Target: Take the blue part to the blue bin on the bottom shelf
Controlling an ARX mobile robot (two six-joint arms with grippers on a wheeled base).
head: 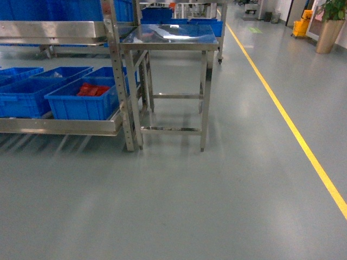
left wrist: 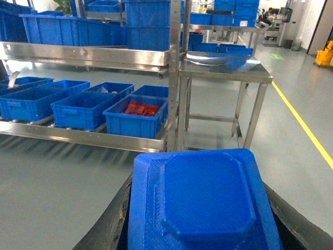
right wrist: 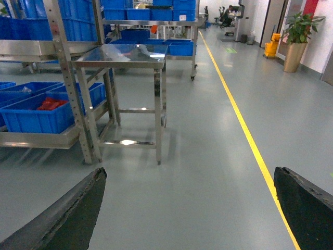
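The blue part is a square blue block with a raised octagonal face, and it fills the bottom of the left wrist view. My left gripper is shut on it, with a black finger showing at each side. The bottom shelf carries several blue bins. The rightmost blue bin holds red pieces; it also shows as a blue bin in the left wrist view. My right gripper hangs open over bare floor, holding nothing. Neither gripper shows in the head view.
A square steel table stands right beside the rack's upright post. An upper shelf holds more blue crates. A yellow floor line runs along the right. A potted plant and a yellow mop bucket stand far back.
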